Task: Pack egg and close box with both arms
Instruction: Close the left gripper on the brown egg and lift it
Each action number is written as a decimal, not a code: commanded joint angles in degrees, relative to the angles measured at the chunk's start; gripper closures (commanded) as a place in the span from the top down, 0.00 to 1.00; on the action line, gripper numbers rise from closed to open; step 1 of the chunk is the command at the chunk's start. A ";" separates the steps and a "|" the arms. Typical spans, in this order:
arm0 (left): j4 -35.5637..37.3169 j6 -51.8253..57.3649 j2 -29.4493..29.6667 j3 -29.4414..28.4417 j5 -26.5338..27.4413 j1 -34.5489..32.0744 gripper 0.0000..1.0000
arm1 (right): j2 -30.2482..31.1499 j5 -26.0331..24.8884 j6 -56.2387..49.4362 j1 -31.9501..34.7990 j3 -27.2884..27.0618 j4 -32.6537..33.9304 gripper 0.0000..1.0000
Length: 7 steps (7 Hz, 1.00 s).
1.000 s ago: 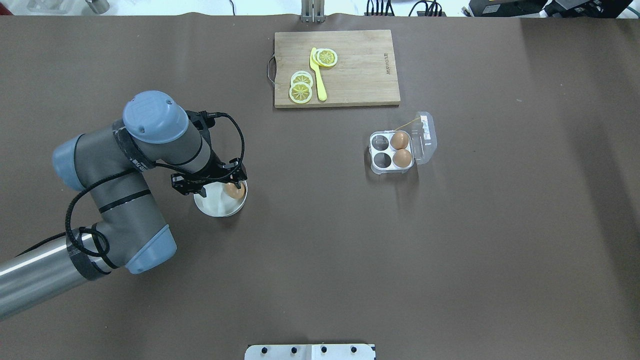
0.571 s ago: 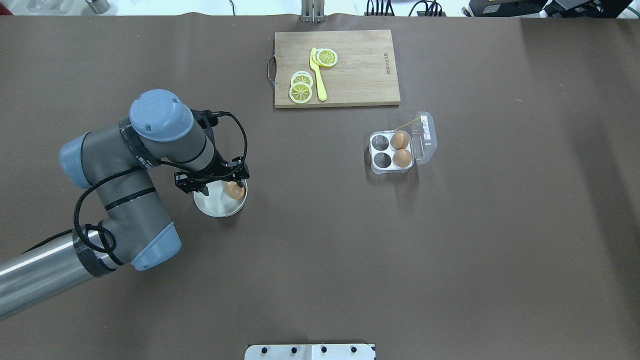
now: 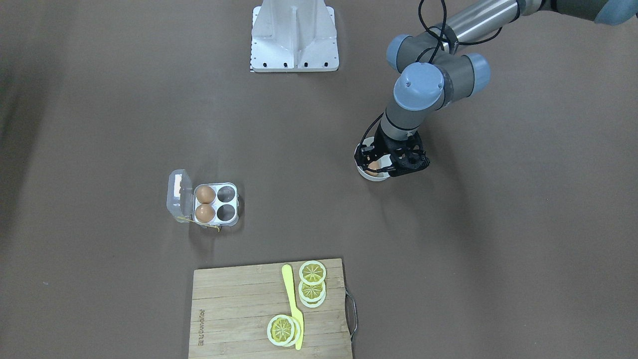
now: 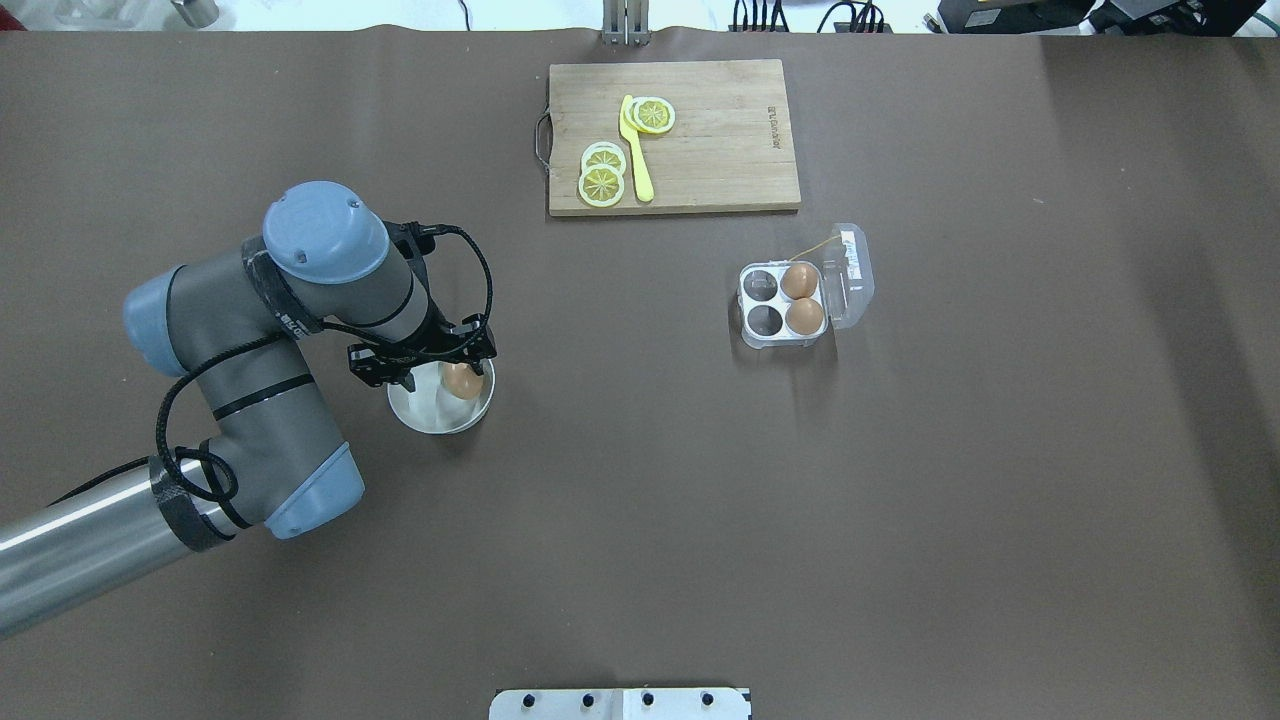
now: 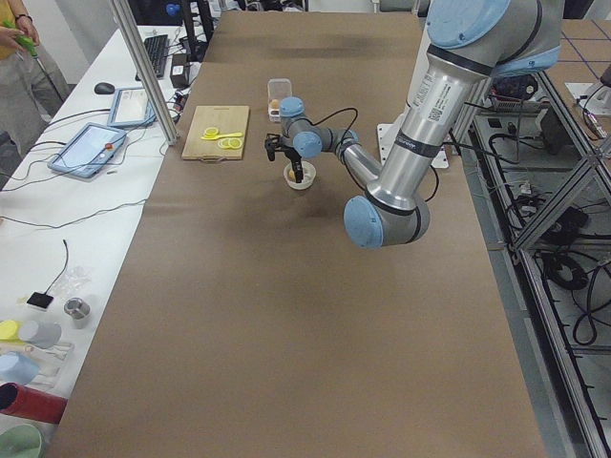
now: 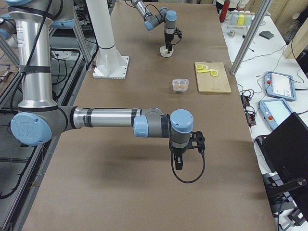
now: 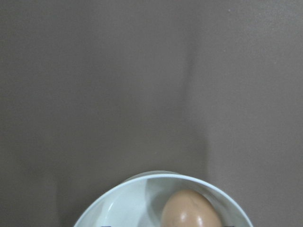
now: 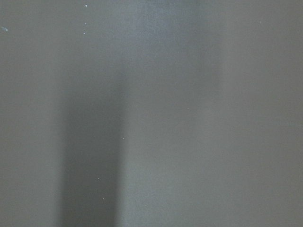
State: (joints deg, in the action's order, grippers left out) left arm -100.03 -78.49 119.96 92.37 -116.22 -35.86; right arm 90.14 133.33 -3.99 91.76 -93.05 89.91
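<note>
A tan-brown egg [image 4: 462, 381] lies in a round white bowl [image 4: 430, 415] at the table's left. My left gripper [image 4: 448, 372] hangs low over the bowl, its jaws apart on either side of the egg. In the left wrist view the egg [image 7: 189, 210] sits at the bottom edge inside the bowl [image 7: 118, 203]. The clear box [image 4: 765, 320] stands open right of centre, lid [image 4: 852, 268] folded back, with two eggs [image 4: 798, 281] in its right cups. My right gripper [image 6: 179, 163] shows only in the exterior right view, above bare table; I cannot tell its state.
A wooden cutting board [image 4: 720, 150] with lemon slices [image 4: 602, 180] and a yellow knife [image 4: 636, 150] lies at the far side. The white base plate [image 4: 620, 703] is at the near edge. Brown table lies between bowl and box.
My left arm has held almost still over the bowl. The egg, bowl and box have stayed in place.
</note>
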 commanded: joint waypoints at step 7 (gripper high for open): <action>0.28 0.44 -0.16 -0.08 -0.32 0.00 0.43 | -0.05 -0.09 0.03 0.00 0.06 0.00 1.00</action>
State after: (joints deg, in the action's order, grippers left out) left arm -99.74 -78.34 119.89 92.47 -116.62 -35.88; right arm 90.08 133.27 -3.95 91.76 -93.03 89.91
